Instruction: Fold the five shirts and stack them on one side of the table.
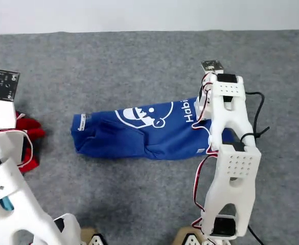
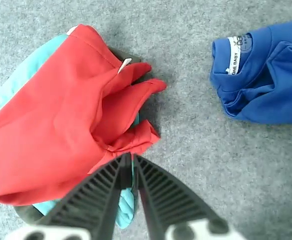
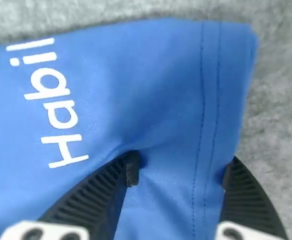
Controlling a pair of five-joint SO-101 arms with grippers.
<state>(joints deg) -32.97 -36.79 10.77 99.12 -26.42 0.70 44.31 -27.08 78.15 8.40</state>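
A blue shirt (image 1: 139, 133) with white print lies folded into a long strip across the middle of the grey table (image 1: 139, 66). My right arm (image 1: 231, 153) stands over its right end. There my right gripper (image 3: 180, 172) is open, its fingers (image 3: 128, 170) pressed down on the blue shirt (image 3: 136, 90) near the hem corner. At the table's left edge a red shirt (image 1: 30, 130) tops a small pile. My left gripper (image 2: 131, 162) is shut, its tips at the bunched edge of the red shirt (image 2: 56, 115); a teal shirt (image 2: 16, 85) lies under it.
The blue shirt's collar end (image 2: 255, 75) lies a short way from the pile, with bare grey cloth between them. The left arm (image 1: 6, 194) fills the near left corner. The table's back and front middle are bare.
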